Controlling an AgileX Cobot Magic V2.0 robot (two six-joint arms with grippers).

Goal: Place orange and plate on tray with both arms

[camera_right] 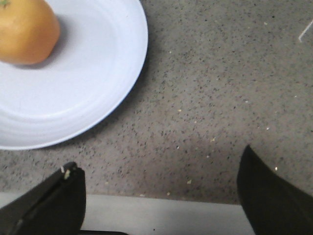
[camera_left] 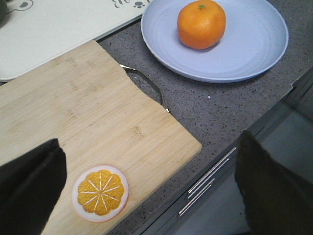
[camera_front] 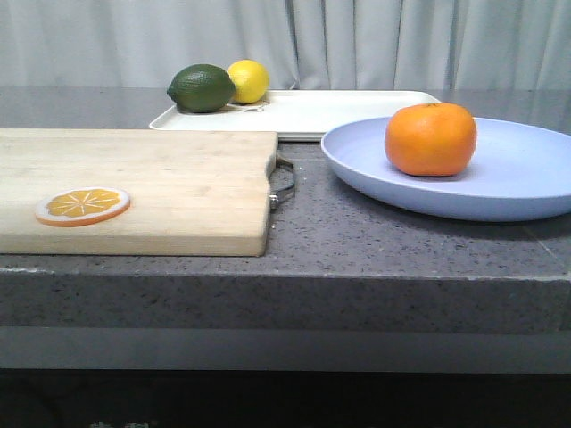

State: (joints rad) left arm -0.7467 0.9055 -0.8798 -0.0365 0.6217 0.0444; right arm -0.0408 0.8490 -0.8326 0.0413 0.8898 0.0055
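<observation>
The orange (camera_front: 431, 138) sits on the pale lavender-blue plate (camera_front: 517, 183) at the right of the counter. The cream tray (camera_front: 348, 111) lies behind it, at the back. In the left wrist view the orange (camera_left: 201, 24) and plate (camera_left: 254, 44) lie far from my left gripper (camera_left: 151, 181), which is open and empty above the cutting board's near corner. In the right wrist view my right gripper (camera_right: 161, 191) is open and empty above the bare counter edge, beside the plate (camera_right: 88, 83) and the orange (camera_right: 24, 32). Neither gripper shows in the front view.
A wooden cutting board (camera_front: 169, 174) with a metal handle lies at the left and carries an orange slice disc (camera_front: 83, 206). A green lime (camera_front: 202, 87) and a yellow lemon (camera_front: 247, 80) sit at the tray's left end. The counter's front edge is near.
</observation>
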